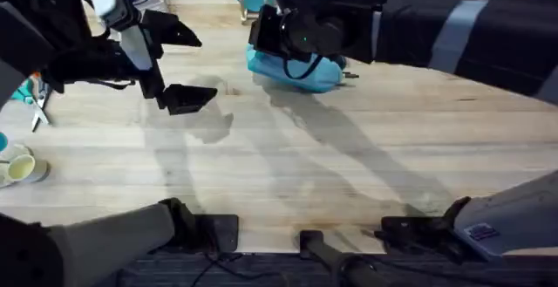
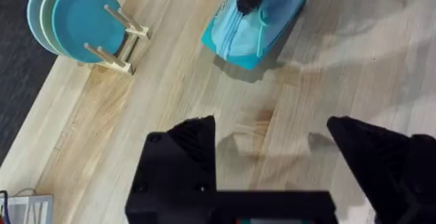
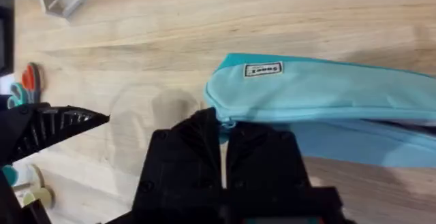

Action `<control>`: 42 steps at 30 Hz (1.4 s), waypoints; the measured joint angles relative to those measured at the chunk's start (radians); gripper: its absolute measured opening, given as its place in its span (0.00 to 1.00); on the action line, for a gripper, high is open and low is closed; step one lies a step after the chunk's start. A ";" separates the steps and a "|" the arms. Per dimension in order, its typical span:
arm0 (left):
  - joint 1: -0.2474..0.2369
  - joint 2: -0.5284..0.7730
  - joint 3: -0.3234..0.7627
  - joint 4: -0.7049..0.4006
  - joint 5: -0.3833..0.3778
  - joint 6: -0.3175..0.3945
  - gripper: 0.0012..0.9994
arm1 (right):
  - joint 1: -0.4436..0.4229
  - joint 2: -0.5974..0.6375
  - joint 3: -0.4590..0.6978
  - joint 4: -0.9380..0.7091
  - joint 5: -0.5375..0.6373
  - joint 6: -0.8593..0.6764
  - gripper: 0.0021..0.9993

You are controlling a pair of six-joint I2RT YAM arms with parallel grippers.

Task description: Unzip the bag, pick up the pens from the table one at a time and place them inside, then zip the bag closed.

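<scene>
I see the bag [image 1: 301,71] lying on the far middle of the desk [image 1: 349,165], with my right gripper [image 3: 223,139] at its left end. Its fingers [image 3: 197,142] are nearly together, apparently pinching the zipper there, though I can't see the pull itself. My left gripper [image 2: 272,132] hangs above bare desk, fingers spread wide and empty.

The counter [image 1: 349,147] is a light wooden surface with pale plank grain. A light blue bag [image 1: 301,71] lies flat at its far middle. Scissors [image 1: 37,104] lie near the left edge. A wooden rack of teal plates [image 2: 82,26] stands near the bag.
</scene>
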 joint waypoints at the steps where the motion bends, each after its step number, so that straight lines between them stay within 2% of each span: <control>1: 0.000 0.000 0.000 0.000 0.000 0.000 0.99 | 0.000 0.000 0.000 0.000 0.000 0.000 0.03; 42: 0.000 0.000 0.000 0.000 0.016 0.000 0.99 | 0.006 0.000 0.000 -0.029 -0.030 -0.001 0.03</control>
